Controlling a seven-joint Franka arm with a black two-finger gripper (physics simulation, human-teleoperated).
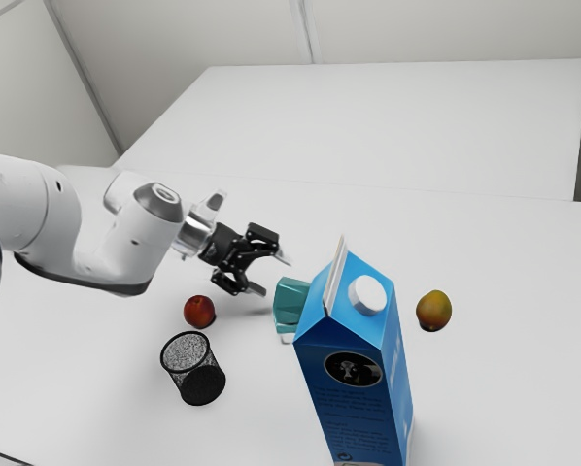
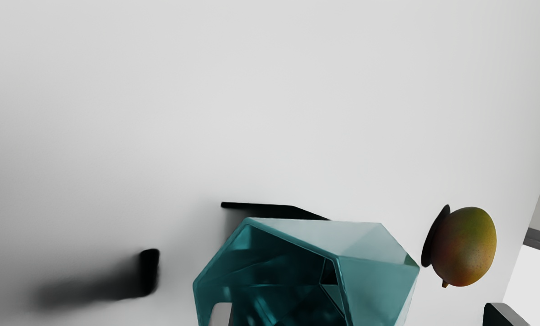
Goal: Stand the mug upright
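Note:
The gripper [image 1: 273, 276] is in the exterior view's middle, its two fingers spread apart, just left of and slightly above the teal mug [image 1: 290, 303]. That mug lies tipped on the table [image 1: 485, 243], partly hidden behind the blue carton. In the wrist view the mug's faceted side [image 2: 378, 290] and dark open mouth face the hand. The gripper [image 2: 361, 314] is open there, one fingertip overlapping the mouth and the other well out to the side, beyond the mug's wall. Contact between finger and mug cannot be told.
A tall blue carton [image 1: 354, 369] stands close beside the mug, toward the exterior camera. A mango [image 1: 433, 311] lies to the exterior view's right. Toward the exterior view's left are a red fruit [image 1: 199, 312] and a black mesh cup [image 1: 193, 367].

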